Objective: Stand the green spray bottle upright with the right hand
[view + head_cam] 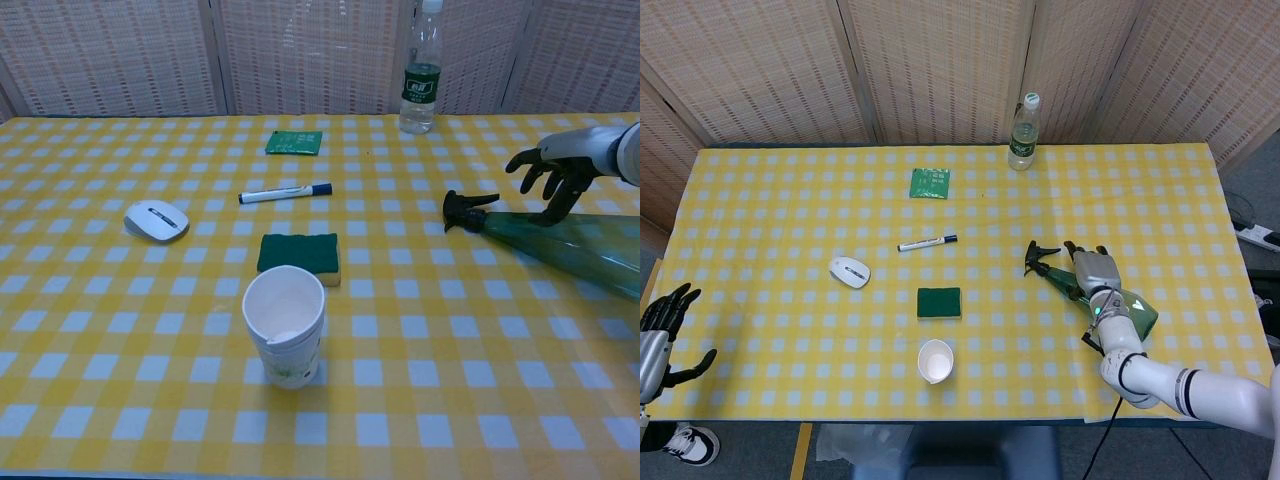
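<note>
The green spray bottle (1095, 294) lies flat on the bench (790, 200), nozzle pointing far-left. The right robot hand (555, 172) hovers open directly above its neck.

The sponge (298, 254) lies between the cup (285, 325) in front and the marker (284, 192) behind, mouse (156, 219) to its left.

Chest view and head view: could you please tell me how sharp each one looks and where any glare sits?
Head view: evenly lit, sharp, and the green spray bottle lies partly under the right robot hand. Chest view: softer overall, with a pale highlight streak along the bottle; the right robot hand hangs over it with fingers spread, slightly blurred, and the paper cup casts only a faint shadow.
</note>
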Controlling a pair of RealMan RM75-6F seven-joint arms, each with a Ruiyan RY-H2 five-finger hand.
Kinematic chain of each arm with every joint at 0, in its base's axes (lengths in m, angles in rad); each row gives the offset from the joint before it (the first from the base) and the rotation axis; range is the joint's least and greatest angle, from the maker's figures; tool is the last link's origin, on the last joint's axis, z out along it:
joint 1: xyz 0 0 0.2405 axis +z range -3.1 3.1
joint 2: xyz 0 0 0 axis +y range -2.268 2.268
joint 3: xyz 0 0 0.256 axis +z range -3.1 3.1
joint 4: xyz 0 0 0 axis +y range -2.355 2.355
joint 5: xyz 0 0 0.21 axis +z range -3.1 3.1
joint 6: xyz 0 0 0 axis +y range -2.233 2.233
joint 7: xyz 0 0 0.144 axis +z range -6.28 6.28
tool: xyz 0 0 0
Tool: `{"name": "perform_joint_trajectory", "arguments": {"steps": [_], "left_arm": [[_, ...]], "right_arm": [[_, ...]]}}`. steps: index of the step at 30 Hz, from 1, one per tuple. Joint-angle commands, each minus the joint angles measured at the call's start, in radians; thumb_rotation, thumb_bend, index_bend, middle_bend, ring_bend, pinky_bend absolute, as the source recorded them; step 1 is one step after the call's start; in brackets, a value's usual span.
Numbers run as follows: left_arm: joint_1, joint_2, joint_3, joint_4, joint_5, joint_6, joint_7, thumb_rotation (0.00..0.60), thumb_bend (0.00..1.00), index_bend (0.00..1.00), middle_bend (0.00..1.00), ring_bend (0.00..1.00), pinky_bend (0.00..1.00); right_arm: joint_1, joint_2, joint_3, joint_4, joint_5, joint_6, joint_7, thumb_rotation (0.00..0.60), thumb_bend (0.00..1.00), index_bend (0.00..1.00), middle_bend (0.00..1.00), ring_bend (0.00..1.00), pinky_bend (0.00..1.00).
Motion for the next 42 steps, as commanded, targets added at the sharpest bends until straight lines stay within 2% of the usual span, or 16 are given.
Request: {"name": "perform_joint_trajectory", "arguments": {"steps": [1, 3, 7, 10, 19, 24, 27, 30, 34, 39, 42], "left_arm": [[0.007, 0.005, -0.001, 0.005, 0.002, 0.014, -0.012, 0.6, 0.36, 0.0, 0.02, 0.04, 0.0], [0.008, 0.007, 0.001, 0.007, 0.008, 0.015, -0.017, 0.6, 0.36, 0.0, 0.02, 0.04, 0.0], [0.011, 0.012, 0.008, 0.005, 0.028, 0.026, -0.028, 0.6, 0.36, 0.0, 0.02, 0.05, 0.0], [0.016, 0.014, 0.008, 0.009, 0.038, 0.043, -0.038, 0.6, 0.36, 0.0, 0.02, 0.05, 0.0], [0.034, 0.018, 0.009, 0.044, 0.067, 0.098, -0.126, 0.6, 0.38, 0.0, 0.02, 0.07, 0.0], [0.042, 0.029, 0.011, 0.04, 0.073, 0.114, -0.143, 0.6, 0.38, 0.0, 0.02, 0.09, 0.0], [0.045, 0.031, 0.012, 0.041, 0.075, 0.121, -0.147, 0.6, 0.38, 0.0, 0.02, 0.09, 0.0], [0.047, 0.032, 0.014, 0.04, 0.077, 0.123, -0.15, 0.6, 0.38, 0.0, 0.02, 0.09, 0.0], [0.053, 0.033, 0.016, 0.04, 0.089, 0.139, -0.159, 0.6, 0.38, 0.0, 0.02, 0.1, 0.0], [0.059, 0.032, 0.017, 0.038, 0.094, 0.152, -0.153, 0.6, 0.38, 0.0, 0.02, 0.1, 0.0], [0.06, 0.031, 0.018, 0.035, 0.097, 0.155, -0.143, 0.6, 0.38, 0.0, 0.02, 0.1, 0.0]], "right_arm": [[0.014, -0.022, -0.012, 0.02, 0.013, -0.003, -0.007, 0.6, 0.44, 0.0, 0.19, 0.22, 0.0], [0.017, -0.033, -0.014, 0.025, 0.013, -0.006, -0.001, 0.6, 0.44, 0.0, 0.2, 0.22, 0.0], [0.011, -0.058, -0.015, 0.027, -0.008, 0.009, 0.029, 0.6, 0.44, 0.06, 0.27, 0.24, 0.0], [0.01, -0.063, -0.021, 0.014, -0.02, 0.025, 0.032, 0.6, 0.44, 0.07, 0.28, 0.25, 0.0], [0.006, -0.079, -0.032, 0.013, 0.011, 0.052, 0.034, 0.6, 0.44, 0.07, 0.31, 0.27, 0.07], [0.004, -0.093, -0.027, 0.01, -0.008, 0.071, 0.042, 0.6, 0.44, 0.07, 0.33, 0.29, 0.12], [-0.003, -0.103, -0.021, 0.002, -0.041, 0.097, 0.059, 0.6, 0.44, 0.17, 0.39, 0.35, 0.21], [-0.015, -0.12, -0.006, -0.004, -0.07, 0.139, 0.086, 0.6, 0.44, 0.34, 0.5, 0.49, 0.36], [-0.033, -0.136, 0.005, -0.015, -0.125, 0.197, 0.11, 0.6, 0.44, 0.47, 0.59, 0.57, 0.44], [-0.066, -0.11, 0.025, -0.061, -0.209, 0.224, 0.162, 0.6, 0.44, 0.52, 0.62, 0.6, 0.47], [-0.104, -0.093, 0.048, -0.093, -0.312, 0.234, 0.255, 0.6, 0.44, 0.52, 0.62, 0.6, 0.47]]}}
